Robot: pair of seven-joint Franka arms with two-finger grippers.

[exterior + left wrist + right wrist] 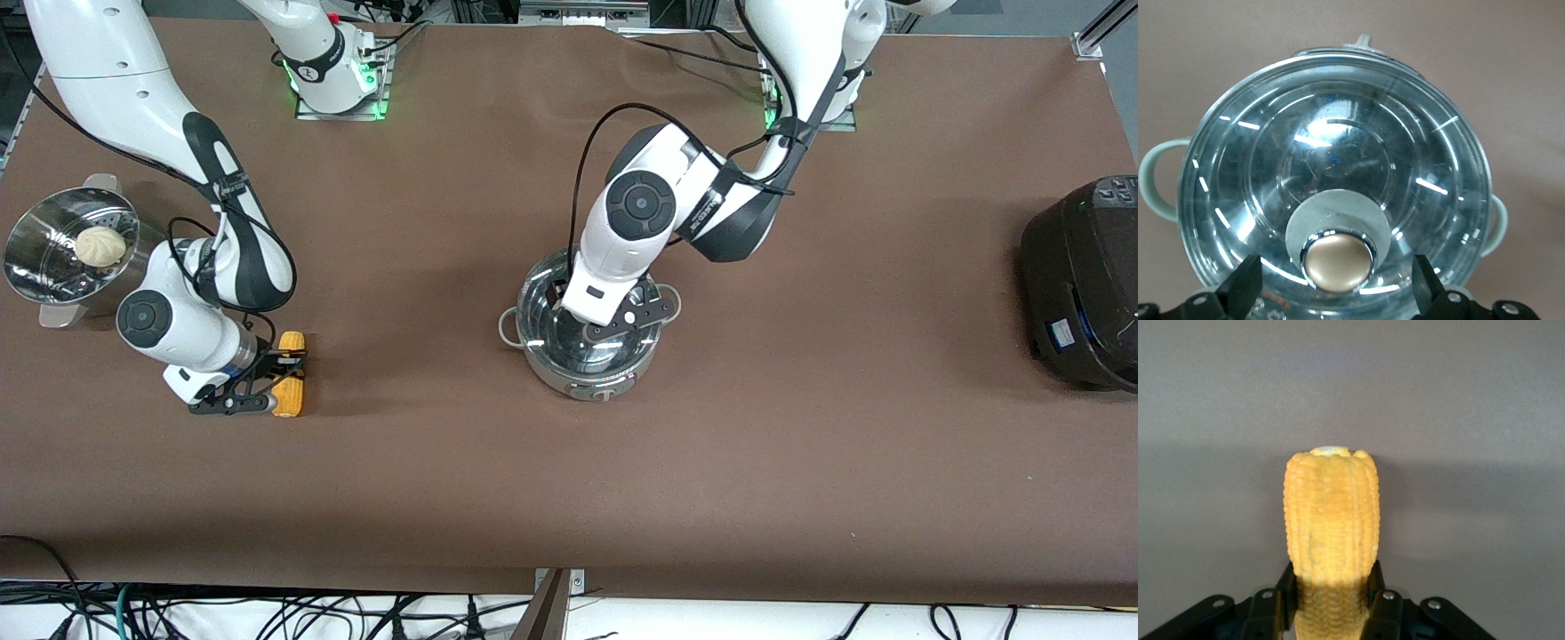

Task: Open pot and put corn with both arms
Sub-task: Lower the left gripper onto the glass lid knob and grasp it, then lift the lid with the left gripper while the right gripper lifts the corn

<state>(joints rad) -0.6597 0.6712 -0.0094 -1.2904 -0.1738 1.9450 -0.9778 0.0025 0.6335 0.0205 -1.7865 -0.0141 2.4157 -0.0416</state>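
Observation:
The steel pot [590, 384] stands mid-table with its glass lid [1338, 147] on. My left gripper [608, 331] is over the lid, open, with one finger [1243, 283] on each side of the tan knob [1338, 261] and a gap between each finger and the knob. The yellow corn cob [289, 400] is toward the right arm's end of the table. My right gripper [277, 369] is shut on the corn [1331, 513] across its middle, and its fingers [1286, 587] press both sides. I cannot tell whether the cob is lifted off the cloth.
A perforated steel bowl [36, 267] with a white bun [99, 245] stands at the right arm's end, close to that arm's wrist. A big black cooker [1085, 284] stands at the left arm's end. A brown cloth covers the table.

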